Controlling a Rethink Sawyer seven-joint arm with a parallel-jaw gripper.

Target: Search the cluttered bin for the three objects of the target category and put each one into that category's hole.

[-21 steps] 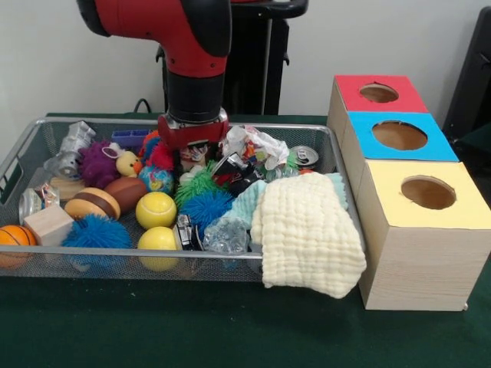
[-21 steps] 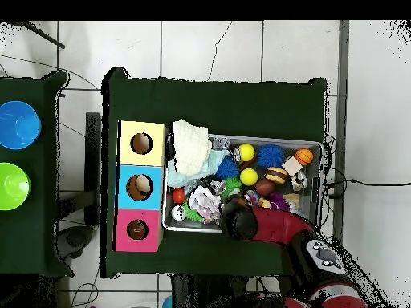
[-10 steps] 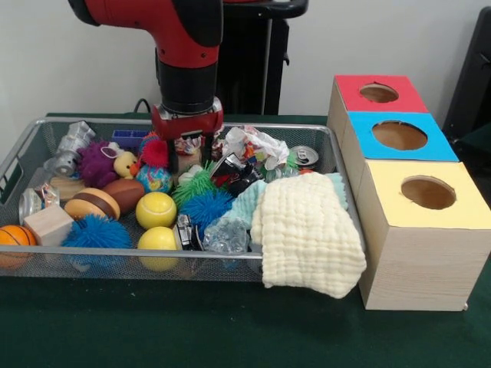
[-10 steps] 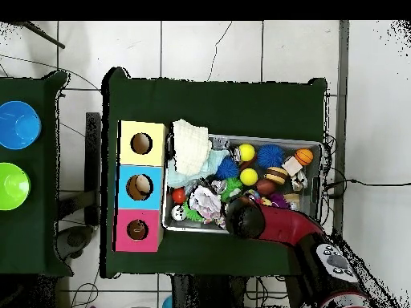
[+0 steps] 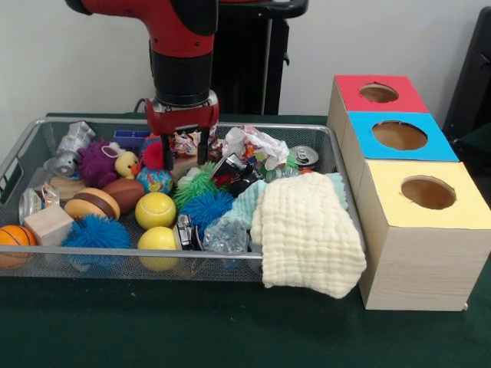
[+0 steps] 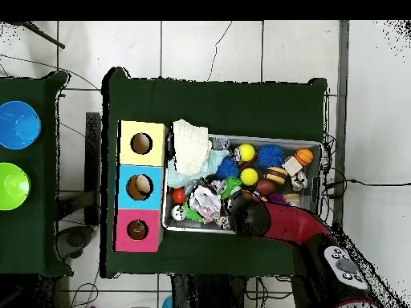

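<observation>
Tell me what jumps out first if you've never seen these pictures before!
The big red and black robot arm reaches over a wire mesh bin, its open gripper hanging just above the toy pile. The bin is stuffed with bright things, like two yellow tennis balls and fuzzy blue spiky balls near the front. Beside the bin stand three wooden boxes with round holes, topped red, blue and yellow.

Green-topped counter [image 6: 241, 100] carries wire mesh bin [image 6: 323, 164] crammed with toys. Row of three boxes just left of bin: yellow-topped box [image 6: 143, 143], blue-topped box [image 6: 140, 187], pink-topped box [image 6: 138, 230], each with round hole. Cream folded cloth [image 6: 191, 147] drapes over bin's left end. Red and black arm [image 6: 289, 227] reaches over bin's lower edge. Two yellow balls [image 6: 247, 152] near bin middle.
</observation>
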